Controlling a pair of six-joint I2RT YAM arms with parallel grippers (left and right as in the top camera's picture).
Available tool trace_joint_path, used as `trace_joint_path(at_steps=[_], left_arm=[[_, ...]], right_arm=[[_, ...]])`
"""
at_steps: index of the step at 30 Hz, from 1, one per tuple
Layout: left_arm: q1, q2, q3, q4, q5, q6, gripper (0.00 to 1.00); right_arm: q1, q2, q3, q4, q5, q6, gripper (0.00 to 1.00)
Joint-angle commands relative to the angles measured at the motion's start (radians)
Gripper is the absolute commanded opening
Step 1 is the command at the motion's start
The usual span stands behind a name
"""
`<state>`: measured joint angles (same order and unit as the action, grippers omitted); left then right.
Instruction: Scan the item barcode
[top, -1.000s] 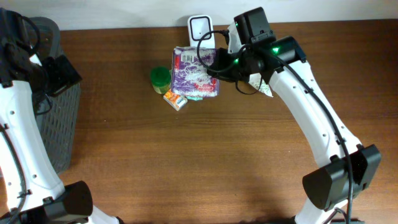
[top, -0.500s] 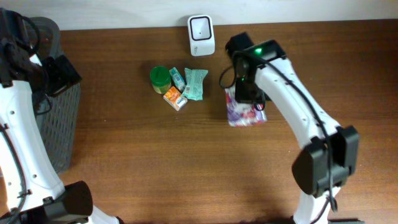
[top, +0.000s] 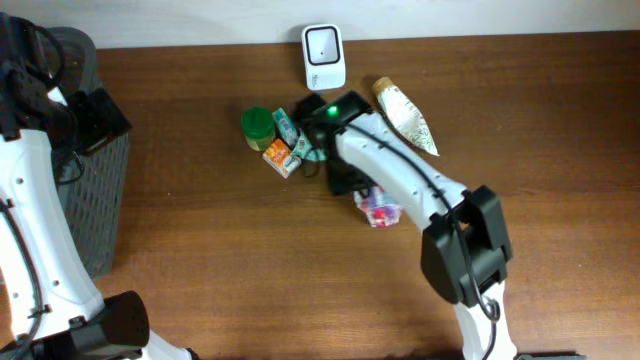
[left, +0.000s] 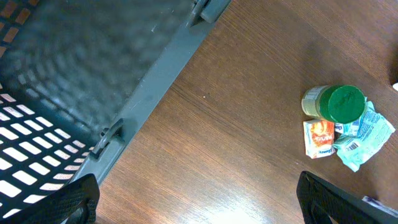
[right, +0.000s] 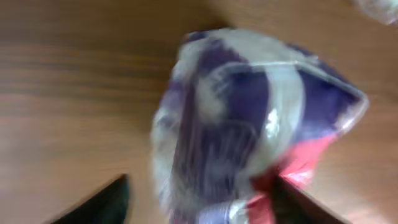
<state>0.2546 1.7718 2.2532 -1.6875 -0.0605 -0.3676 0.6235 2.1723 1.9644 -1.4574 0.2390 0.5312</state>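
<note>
R gripper (right: 199, 202) jaws spread, unclamped, either side of crinkly glossy purple-white plastic bag (right: 249, 106) on wood-grain table (right: 62, 93).

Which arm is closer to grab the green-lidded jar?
Right. The right gripper hangs near the green-lidded jar, open above the purple plastic bag; the left gripper is off by the grey basket.

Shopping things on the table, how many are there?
6: green jar, orange packet, teal packet and mint packet clustered together; purple bag beneath the right arm; cone-shaped pack near the scanner. The arm may hide more.
</note>
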Motion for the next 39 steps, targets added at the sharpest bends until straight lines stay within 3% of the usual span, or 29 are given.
trace_joint_path(at_steps=[1,6,11,15,17,19,23,28,33,39], left_arm=[[0.004,-0.022,-0.001,-0.001,-0.008,-0.014,0.99],[0.004,-0.022,-0.001,-0.001,-0.008,-0.014,0.99],[0.004,-0.022,-0.001,-0.001,-0.008,-0.014,0.99],[0.004,-0.022,-0.001,-0.001,-0.008,-0.014,0.99],[0.004,-0.022,-0.001,-0.001,-0.008,-0.014,0.99],[0.004,-0.022,-0.001,-0.001,-0.008,-0.014,0.99],[0.004,-0.022,-0.001,-0.001,-0.008,-0.014,0.99],[0.004,-0.022,-0.001,-0.001,-0.008,-0.014,0.99],[0.004,-0.022,-0.001,-0.001,-0.008,-0.014,0.99],[0.004,-0.022,-0.001,-0.001,-0.008,-0.014,0.99]], right_arm=[[0.049,0.007,0.121,0.003,-0.144,-0.002,0.79],[0.052,0.007,0.211,-0.005,-0.187,-0.056,0.92],[-0.096,0.007,0.212,-0.077,-0.193,-0.112,0.99],[-0.206,0.007,0.144,-0.137,-0.346,-0.423,0.99],[-0.235,0.008,0.065,-0.126,-0.392,-0.484,0.99],[-0.26,0.008,-0.022,-0.07,-0.511,-0.53,0.87],[-0.362,0.008,-0.097,-0.045,-0.799,-0.715,0.86],[-0.505,0.005,-0.098,-0.156,-0.823,-0.715,0.85],[-0.514,-0.06,-0.131,-0.18,-0.823,-0.715,0.85],[-0.488,-0.347,-0.401,-0.008,-0.822,-0.648,0.86]])
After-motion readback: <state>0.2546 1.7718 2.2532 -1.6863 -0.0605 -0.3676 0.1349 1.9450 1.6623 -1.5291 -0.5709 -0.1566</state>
